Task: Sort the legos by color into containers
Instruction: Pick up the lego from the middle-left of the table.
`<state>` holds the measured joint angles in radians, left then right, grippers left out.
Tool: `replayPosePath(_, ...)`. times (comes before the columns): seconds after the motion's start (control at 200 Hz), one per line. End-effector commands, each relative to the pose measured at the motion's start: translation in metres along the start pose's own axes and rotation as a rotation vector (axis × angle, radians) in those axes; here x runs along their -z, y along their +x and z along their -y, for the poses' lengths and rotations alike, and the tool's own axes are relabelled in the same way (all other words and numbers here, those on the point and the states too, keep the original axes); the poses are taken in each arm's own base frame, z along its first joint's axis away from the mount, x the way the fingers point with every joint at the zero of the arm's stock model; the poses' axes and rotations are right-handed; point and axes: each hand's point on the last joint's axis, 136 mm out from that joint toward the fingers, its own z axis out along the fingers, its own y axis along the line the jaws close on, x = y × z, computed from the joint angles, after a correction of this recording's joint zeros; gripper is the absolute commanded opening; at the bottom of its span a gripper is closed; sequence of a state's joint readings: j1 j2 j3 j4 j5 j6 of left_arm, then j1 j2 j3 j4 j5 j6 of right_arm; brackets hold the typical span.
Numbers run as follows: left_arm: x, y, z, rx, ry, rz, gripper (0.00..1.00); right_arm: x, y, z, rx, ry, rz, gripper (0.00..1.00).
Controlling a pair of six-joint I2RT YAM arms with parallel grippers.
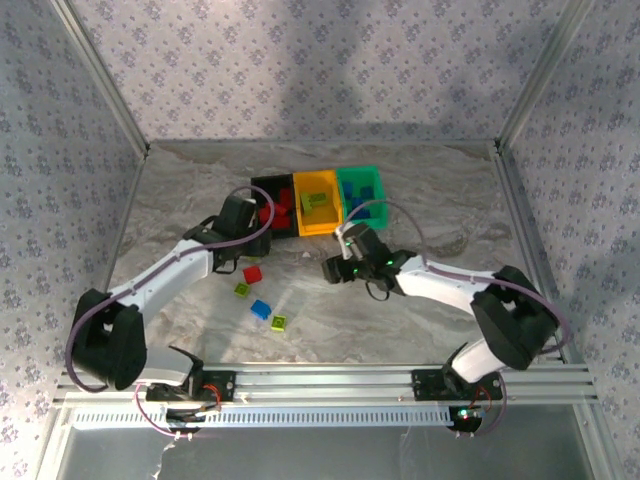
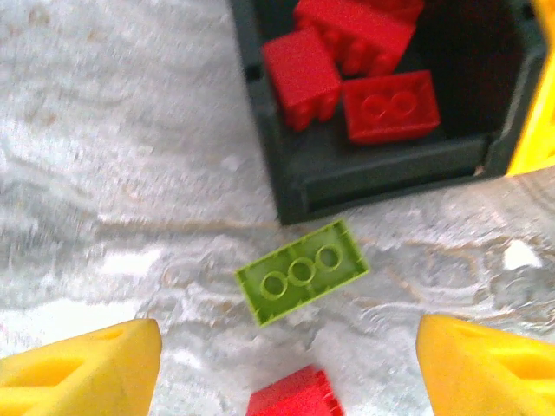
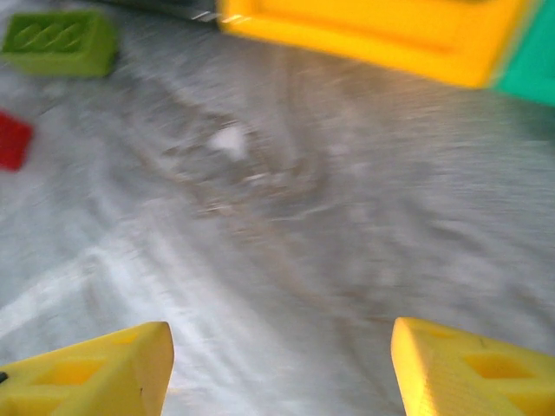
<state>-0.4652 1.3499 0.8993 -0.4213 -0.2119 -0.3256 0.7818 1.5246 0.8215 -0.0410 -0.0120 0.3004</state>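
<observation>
Marble tabletop (image 2: 104, 173) holds green lego (image 2: 301, 271) midway before left jaws.

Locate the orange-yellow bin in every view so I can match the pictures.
Top external: the orange-yellow bin sits in the middle of the row, between the black bin and the green bin.
Left wrist: a sliver at the right edge, against the black bin.
Right wrist: along the top edge, blurred.
Shared landmark: the loose red lego in front of the bins.
</observation>
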Motion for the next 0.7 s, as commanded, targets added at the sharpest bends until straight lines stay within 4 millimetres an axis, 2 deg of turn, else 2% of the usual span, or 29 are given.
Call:
replayPosePath(0.0, 0.005, 0.005, -0.013, 0.092, 0.001, 0.031, 0.76, -0.013, 0.008, -0.045, 0.002, -0.113, -0.088, 0.7)
replayPosePath(0.085, 0.002, 0.017, -0.021, 0.135, 0.018, 0.01, 0.76, -0.023, 0.014, -0.083, 0.038, -0.204, -0.136, 0.72)
replayPosePath(0.175, -0.001, 0.029, -0.032, 0.168, 0.01, -0.011, 0.76, -0.034, 0.019, -0.11, 0.092, -0.234, -0.187, 0.76)
replayPosePath(0.27, -0.005, 0.038, -0.041, 0.203, 0.007, -0.023, 0.76, -0.047, 0.016, -0.13, 0.125, -0.248, -0.218, 0.79)
replayPosePath(0.28, -0.005, 0.039, -0.042, 0.207, 0.005, -0.024, 0.76, -0.047, 0.007, -0.136, 0.125, -0.259, -0.203, 0.8)
replayPosePath(0.305, -0.006, 0.041, -0.044, 0.219, 0.005, -0.028, 0.76, -0.051, 0.002, -0.141, 0.118, -0.267, -0.205, 0.85)
replayPosePath(0.465, -0.01, 0.054, -0.063, 0.309, 0.001, -0.059, 0.76, -0.076, -0.016, -0.16, 0.069, -0.289, -0.234, 0.87)
replayPosePath(0.545, -0.008, 0.056, -0.073, 0.359, 0.006, -0.053, 0.76, -0.088, -0.025, -0.163, 0.048, -0.271, -0.239, 0.86)
replayPosePath(0.695, -0.004, 0.06, -0.086, 0.445, 0.033, -0.023, 0.75, -0.11, -0.027, -0.164, 0.02, -0.226, -0.267, 0.86)
